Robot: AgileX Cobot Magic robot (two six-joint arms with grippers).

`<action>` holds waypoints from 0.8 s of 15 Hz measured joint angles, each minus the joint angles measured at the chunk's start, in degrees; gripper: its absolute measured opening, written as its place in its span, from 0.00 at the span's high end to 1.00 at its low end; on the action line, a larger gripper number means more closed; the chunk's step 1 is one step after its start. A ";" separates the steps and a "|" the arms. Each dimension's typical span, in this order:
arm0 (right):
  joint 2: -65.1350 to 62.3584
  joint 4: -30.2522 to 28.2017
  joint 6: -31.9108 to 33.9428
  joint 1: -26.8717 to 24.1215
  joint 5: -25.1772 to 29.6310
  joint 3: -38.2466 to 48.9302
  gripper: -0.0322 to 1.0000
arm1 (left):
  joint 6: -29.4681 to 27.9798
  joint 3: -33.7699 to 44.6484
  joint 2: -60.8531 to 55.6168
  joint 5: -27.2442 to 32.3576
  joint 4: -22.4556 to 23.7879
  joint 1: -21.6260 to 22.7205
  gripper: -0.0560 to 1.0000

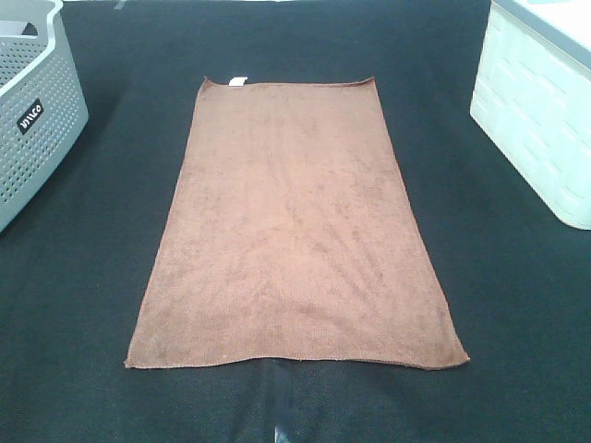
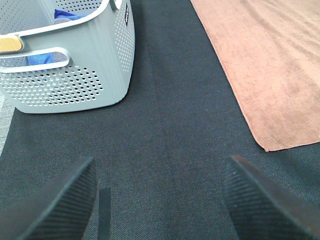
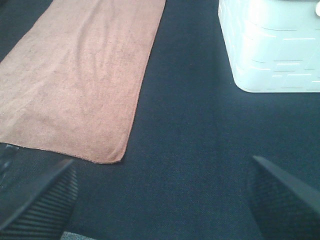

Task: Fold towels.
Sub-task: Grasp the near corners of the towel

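Note:
The reddish-brown towel (image 1: 295, 231) lies flat and fully spread on the black mat, long side running away from me, with its small white tag (image 1: 237, 82) on the far short edge. Neither arm shows in the exterior high view. My left gripper (image 2: 160, 200) is open and empty over the mat, to the left of the towel's near left corner (image 2: 270, 145). My right gripper (image 3: 160, 195) is open and empty over the mat, to the right of the towel's near right corner (image 3: 112, 157).
A grey perforated basket (image 1: 32, 120) stands at the far left; the left wrist view shows blue cloth (image 2: 67, 15) inside the basket. A white plastic bin (image 1: 540, 111) stands at the far right. The black mat (image 1: 92, 305) surrounds the towel.

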 joint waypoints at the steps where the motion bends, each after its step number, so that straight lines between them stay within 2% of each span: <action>1: 0.00 0.00 0.00 0.00 0.00 0.00 0.14 | 0.00 0.00 0.00 0.00 0.00 0.00 0.30; 12: 0.00 0.00 0.00 0.00 0.00 0.00 0.14 | 0.00 0.00 0.00 0.00 0.00 0.00 0.30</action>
